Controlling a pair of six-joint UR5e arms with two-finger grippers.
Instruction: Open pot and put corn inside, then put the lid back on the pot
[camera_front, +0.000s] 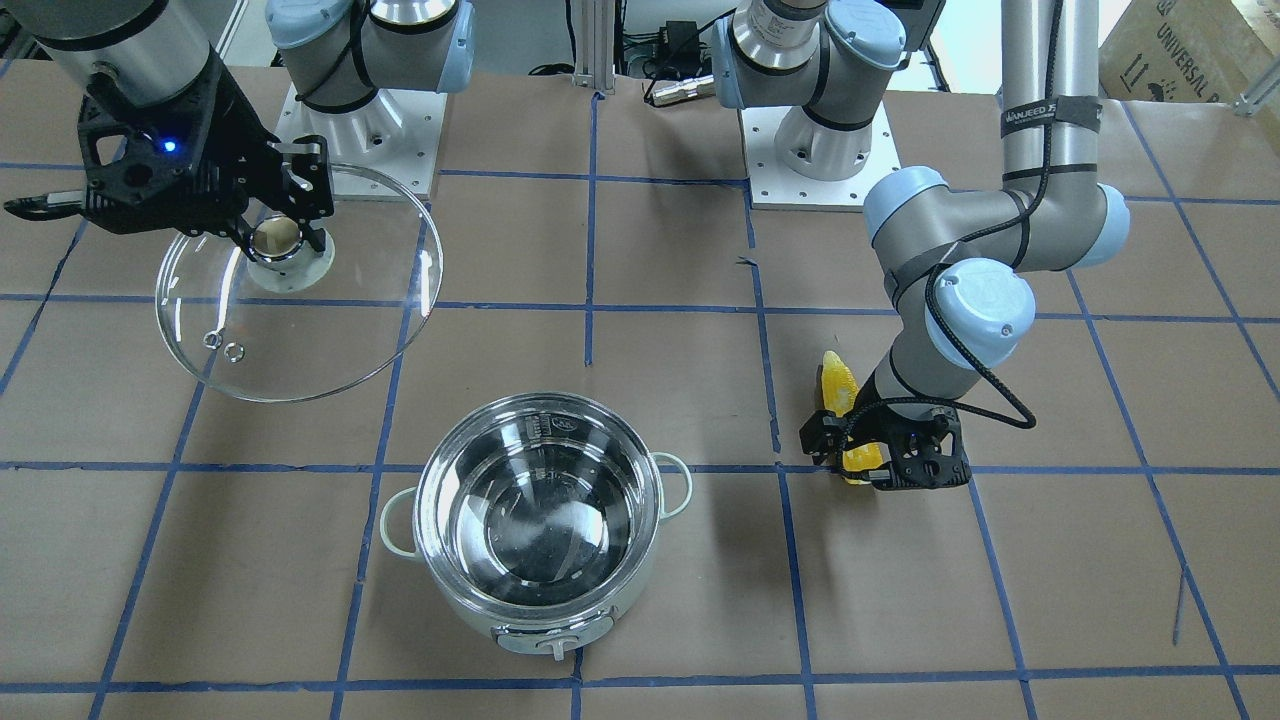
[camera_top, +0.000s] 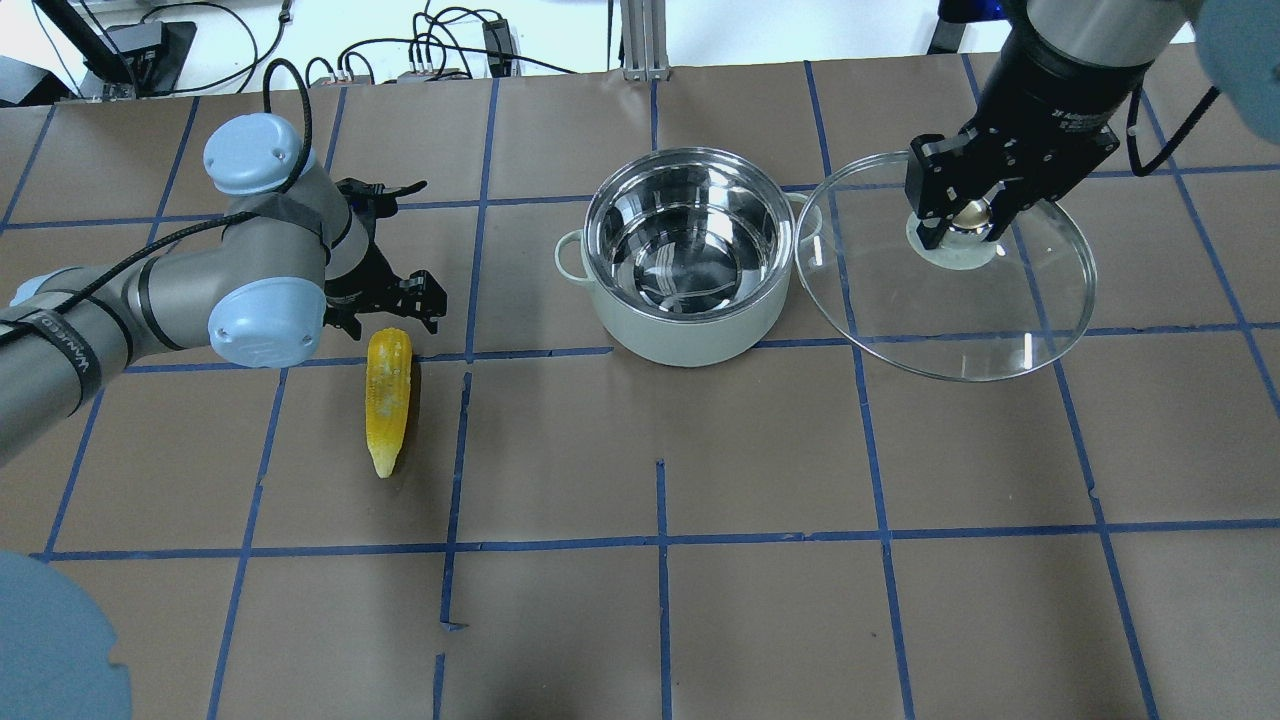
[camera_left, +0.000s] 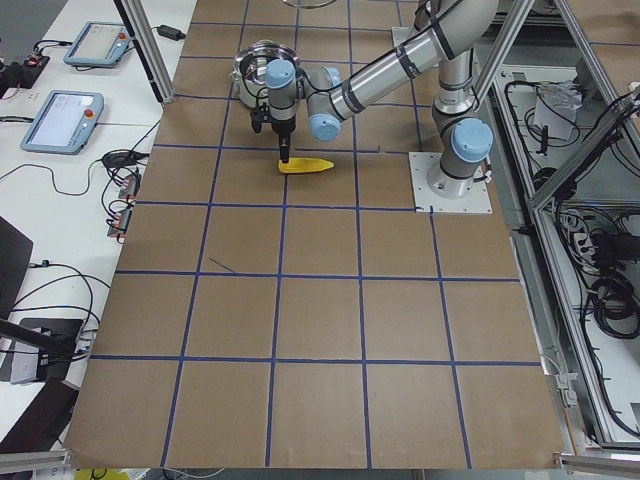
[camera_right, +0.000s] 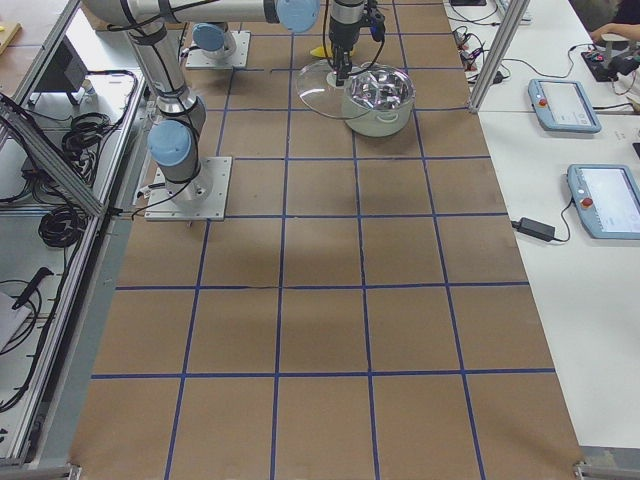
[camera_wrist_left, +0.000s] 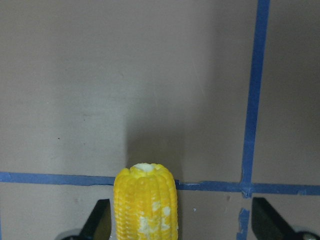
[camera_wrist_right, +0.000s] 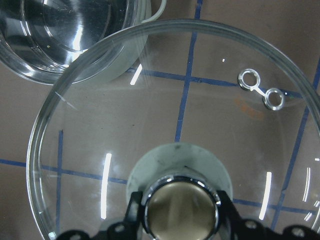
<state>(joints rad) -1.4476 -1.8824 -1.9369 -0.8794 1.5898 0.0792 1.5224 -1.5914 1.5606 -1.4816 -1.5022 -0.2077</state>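
Note:
The pot (camera_top: 690, 335) stands uncovered, and its steel inside (camera_front: 540, 520) holds nothing. My right gripper (camera_top: 965, 215) is shut on the knob (camera_wrist_right: 181, 207) of the glass lid (camera_top: 960, 300), which hangs tilted beside the pot. In the front-facing view the lid (camera_front: 320, 310) hangs under that gripper (camera_front: 278, 235). The corn (camera_top: 388, 400) lies flat on the table. My left gripper (camera_top: 388, 318) is open, and its fingers (camera_wrist_left: 101, 220) stand on either side of the blunt end of the corn (camera_wrist_left: 146, 200).
Brown paper with a blue tape grid covers the table (camera_top: 660, 600). The two arm bases (camera_front: 360, 120) (camera_front: 815, 150) are bolted at the robot's edge. Beyond the far edge are cables (camera_top: 440, 50). Tablets (camera_right: 565, 105) lie on a side bench.

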